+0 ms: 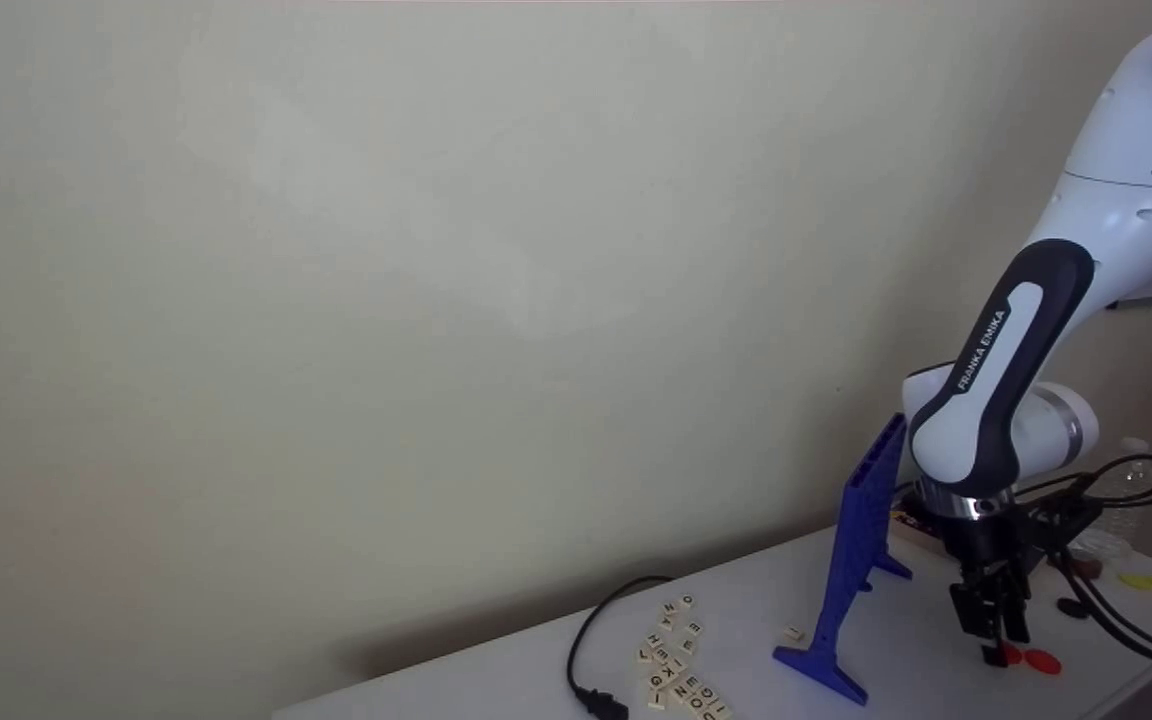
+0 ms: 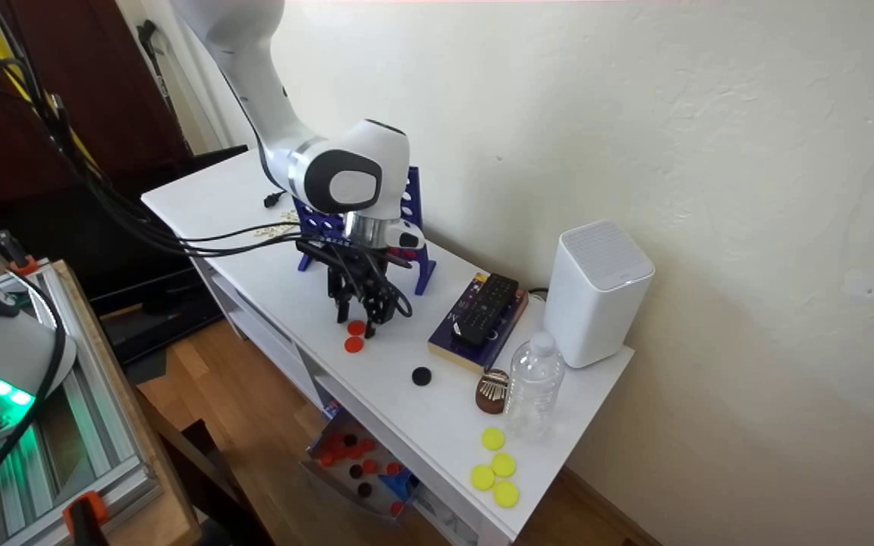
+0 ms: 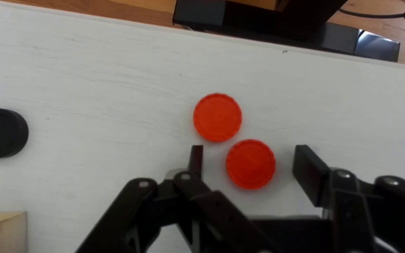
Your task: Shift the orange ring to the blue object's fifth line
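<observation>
Two flat orange-red discs lie on the white table, one [image 3: 251, 164] between my gripper's fingers and one [image 3: 217, 117] just beyond it, toward the table edge. They also show in an exterior view, the nearer to the fingers [image 2: 356, 327] and the outer [image 2: 353, 344]. My gripper [image 3: 248, 154] is open and points down, with a gap on each side of the disc. It also shows in both exterior views [image 1: 1006, 645] [image 2: 356, 322]. The blue stand [image 1: 851, 560] is upright behind the gripper; the arm partly hides its holed panel [image 2: 412, 201]. It is outside the wrist view.
A black disc [image 2: 421, 376], a book [image 2: 444, 350] with a remote [image 2: 486, 307], a thumb piano [image 2: 491, 390], a clear bottle [image 2: 534, 387], a white box [image 2: 600, 292] and several yellow discs [image 2: 504, 464] share the table. Letter tiles [image 1: 676, 670] lie beyond the stand.
</observation>
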### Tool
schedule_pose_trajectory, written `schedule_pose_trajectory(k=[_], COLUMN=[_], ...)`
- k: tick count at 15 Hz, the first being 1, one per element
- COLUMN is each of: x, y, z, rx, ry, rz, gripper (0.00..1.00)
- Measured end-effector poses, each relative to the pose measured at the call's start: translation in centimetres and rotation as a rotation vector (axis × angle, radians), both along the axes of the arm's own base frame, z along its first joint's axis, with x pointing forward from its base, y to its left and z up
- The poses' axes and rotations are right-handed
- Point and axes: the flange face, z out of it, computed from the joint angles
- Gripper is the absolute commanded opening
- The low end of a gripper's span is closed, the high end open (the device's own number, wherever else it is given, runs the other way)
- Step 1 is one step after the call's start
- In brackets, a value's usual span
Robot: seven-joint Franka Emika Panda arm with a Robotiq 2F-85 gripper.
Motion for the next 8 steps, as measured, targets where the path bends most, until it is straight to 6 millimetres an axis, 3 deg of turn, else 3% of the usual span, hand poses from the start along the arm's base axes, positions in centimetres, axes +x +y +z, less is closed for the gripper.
schedule_pose_trajectory(k=[2,8], x=[0.03,0.26], y=[-0.21,-0.54], z=[0.07,0.43], rx=[0.002,0.014], ry=[-0.004,-0.02], rz=[-0.006,-0.033], gripper=[0.6,0.36])
